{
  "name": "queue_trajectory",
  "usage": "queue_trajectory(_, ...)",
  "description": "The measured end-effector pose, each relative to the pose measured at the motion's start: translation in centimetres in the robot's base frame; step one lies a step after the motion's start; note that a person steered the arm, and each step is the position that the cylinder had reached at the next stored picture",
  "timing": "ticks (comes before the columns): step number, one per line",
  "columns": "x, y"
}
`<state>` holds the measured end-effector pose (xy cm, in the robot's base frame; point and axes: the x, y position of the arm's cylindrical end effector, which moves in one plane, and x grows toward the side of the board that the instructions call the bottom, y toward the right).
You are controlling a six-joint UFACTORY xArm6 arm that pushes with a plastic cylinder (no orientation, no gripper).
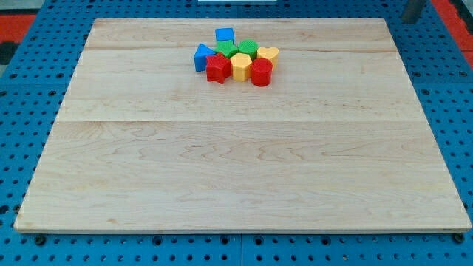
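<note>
A tight cluster of several blocks sits near the top middle of the wooden board (pixel 236 170). A blue cube (pixel 225 35) is at its top, with a blue wedge-like block (pixel 200 57) on the left. Two green blocks (pixel 224 49) (pixel 247 49) lie in the middle, and a yellow heart (pixel 268 54) is on the right. Along the bottom stand a red star (pixel 217 69), a yellow hexagon-like block (pixel 241 66) and a red cylinder (pixel 261 73). My tip (pixel 409 21) shows as a dark rod end at the view's top right corner, off the board and far from every block.
The board lies on a blue perforated table (pixel 22 111) that surrounds it on all sides. Red surface shows in the view's top corners (pixel 458 15).
</note>
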<state>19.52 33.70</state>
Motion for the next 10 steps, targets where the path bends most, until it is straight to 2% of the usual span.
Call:
queue_trajectory(2,0.1,0.1)
queue_trajectory(3,3.6,-1.8)
queue_trajectory(4,9.8,-6.7)
queue_trajectory(5,12.7,-6.5)
queue_trajectory(6,12.7,-6.7)
queue_trajectory(7,12.7,-16.6)
queue_trajectory(8,12.7,-21.5)
queue_trajectory(9,15.5,-22.2)
queue_trajectory(10,15.8,-19.0)
